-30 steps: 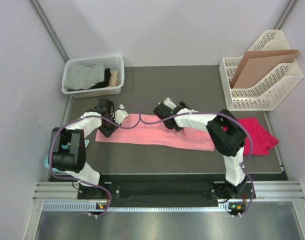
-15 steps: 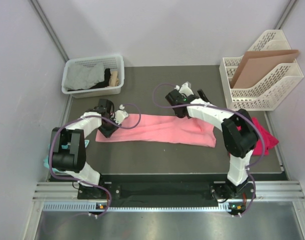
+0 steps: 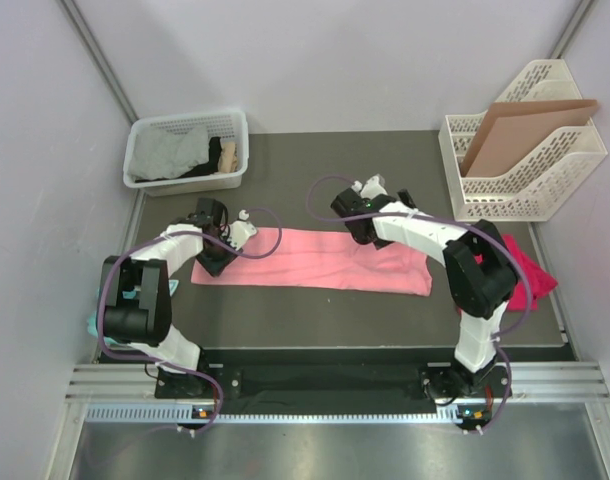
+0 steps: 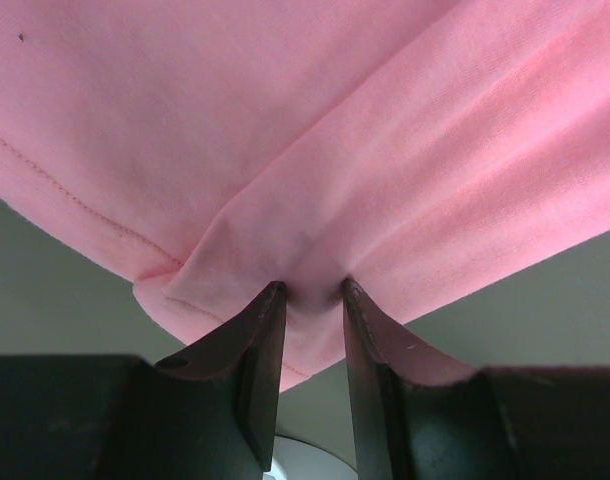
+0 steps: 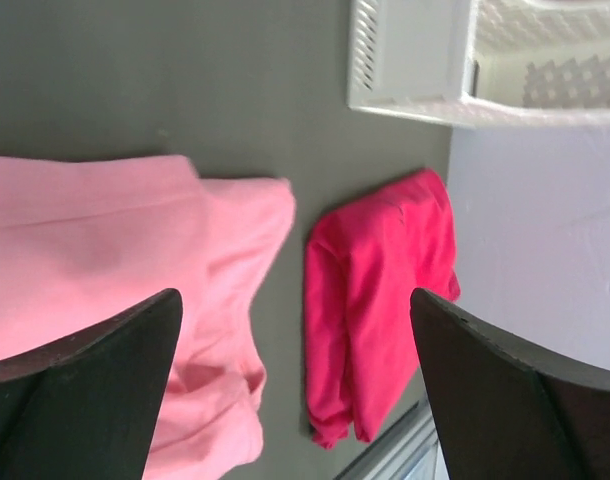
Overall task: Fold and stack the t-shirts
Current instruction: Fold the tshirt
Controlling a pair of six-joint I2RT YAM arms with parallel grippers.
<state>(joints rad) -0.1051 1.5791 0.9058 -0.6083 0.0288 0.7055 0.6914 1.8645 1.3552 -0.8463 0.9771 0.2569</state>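
Note:
The salmon-pink t-shirt (image 3: 315,262) lies as a long folded strip across the middle of the table. My left gripper (image 3: 217,255) sits at its left end. In the left wrist view that gripper (image 4: 313,300) is shut on a pinched fold of the pink cloth (image 4: 385,150). My right gripper (image 3: 388,190) hovers just beyond the strip's far edge, jaws wide open and holding nothing. Its wrist view looks down between the fingertips (image 5: 295,330) at the pink shirt's right end (image 5: 105,240) and the magenta-red t-shirt (image 5: 380,300). That darker shirt (image 3: 525,268) lies crumpled at the right, partly behind the right arm.
A white bin (image 3: 185,150) holding grey cloth stands at the back left. At the back right is a white file rack (image 3: 515,180) with a brown cardboard sheet (image 3: 520,130) in it. The rack's corner (image 5: 415,60) shows in the right wrist view.
My right gripper has let go of the pink shirt, opened wide and moved up and to the far right. The strip now lies flatter. The left gripper has kept its hold.

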